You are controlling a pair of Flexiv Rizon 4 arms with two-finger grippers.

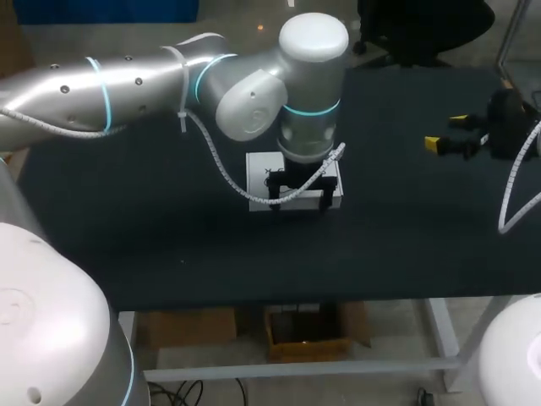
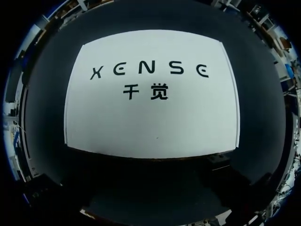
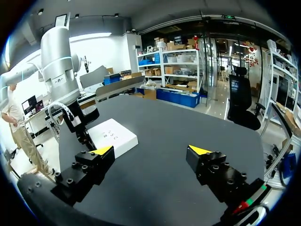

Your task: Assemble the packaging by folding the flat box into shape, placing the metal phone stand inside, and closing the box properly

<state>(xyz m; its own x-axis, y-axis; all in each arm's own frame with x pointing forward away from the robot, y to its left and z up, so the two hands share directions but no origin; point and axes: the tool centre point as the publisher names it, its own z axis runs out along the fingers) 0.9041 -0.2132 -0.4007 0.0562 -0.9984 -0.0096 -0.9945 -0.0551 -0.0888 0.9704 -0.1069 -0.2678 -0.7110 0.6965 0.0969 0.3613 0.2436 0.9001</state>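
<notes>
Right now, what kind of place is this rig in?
Probably a robot lab test bench, not a packing line: a single black-topped table, the left gripper over a lone white box, and the right gripper open and empty above the tabletop.

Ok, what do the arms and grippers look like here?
The left arm is rounded silver-white tubing with glowing cyan joint rings and a white coiled cable tied along it, ending in a black left gripper. The right gripper has black, bolted block fingers with yellow wedge tips.
</notes>
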